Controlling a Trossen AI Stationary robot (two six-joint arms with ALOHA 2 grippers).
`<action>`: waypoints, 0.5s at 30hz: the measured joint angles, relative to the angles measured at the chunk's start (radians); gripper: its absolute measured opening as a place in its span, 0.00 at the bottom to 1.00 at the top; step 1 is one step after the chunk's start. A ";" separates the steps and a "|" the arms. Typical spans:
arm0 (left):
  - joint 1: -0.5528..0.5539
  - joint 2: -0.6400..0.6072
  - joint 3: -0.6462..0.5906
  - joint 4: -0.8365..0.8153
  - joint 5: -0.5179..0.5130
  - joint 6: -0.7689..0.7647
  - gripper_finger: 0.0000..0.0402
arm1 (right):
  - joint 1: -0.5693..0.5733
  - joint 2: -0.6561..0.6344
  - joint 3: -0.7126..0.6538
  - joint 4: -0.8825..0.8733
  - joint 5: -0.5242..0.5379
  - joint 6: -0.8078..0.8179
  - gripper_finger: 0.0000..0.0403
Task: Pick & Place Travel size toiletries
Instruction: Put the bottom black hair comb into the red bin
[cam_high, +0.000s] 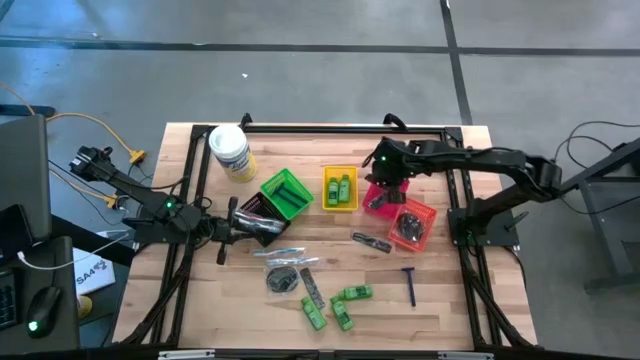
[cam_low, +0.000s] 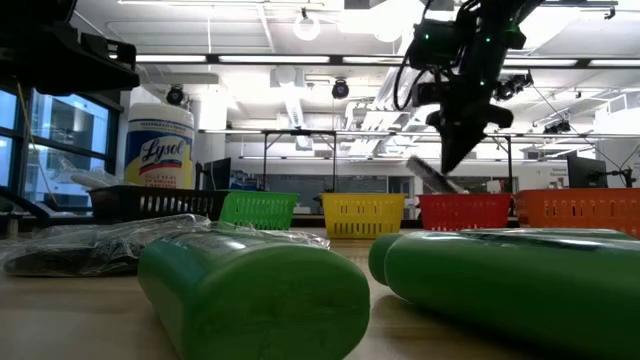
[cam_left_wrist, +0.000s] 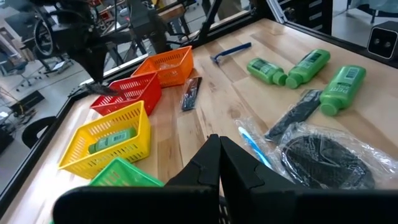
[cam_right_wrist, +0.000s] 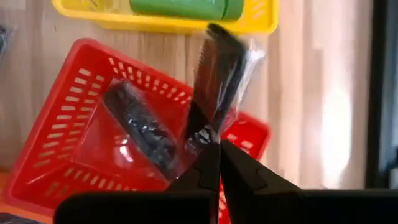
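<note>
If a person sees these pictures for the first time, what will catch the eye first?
Probably the right gripper, shut on a dark wrapped comb and holding it above the red basket, where another comb already lies. Next comes the row of bright baskets across the table's middle: green, yellow, red and orange. Several green mini bottles lie loose near the table's front edge.

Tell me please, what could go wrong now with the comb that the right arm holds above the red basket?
The right tool pinches only the wrapper end of the comb, so it may slip out early. The comb hangs tilted near the rim of the red basket, so it could land across the rim or outside. Another wrapped comb already lies inside; the new one may rest on it.
</note>
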 joint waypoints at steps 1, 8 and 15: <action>0.000 0.000 0.000 -0.002 0.000 0.000 0.00 | 0.001 -0.008 0.000 0.008 0.008 -0.017 0.01; 0.000 0.000 0.000 -0.003 0.000 0.000 0.00 | 0.035 -0.038 0.091 -0.079 0.095 -0.016 0.01; 0.000 0.000 0.000 -0.016 0.000 -0.011 0.00 | 0.032 -0.039 0.168 -0.098 -0.063 0.340 0.01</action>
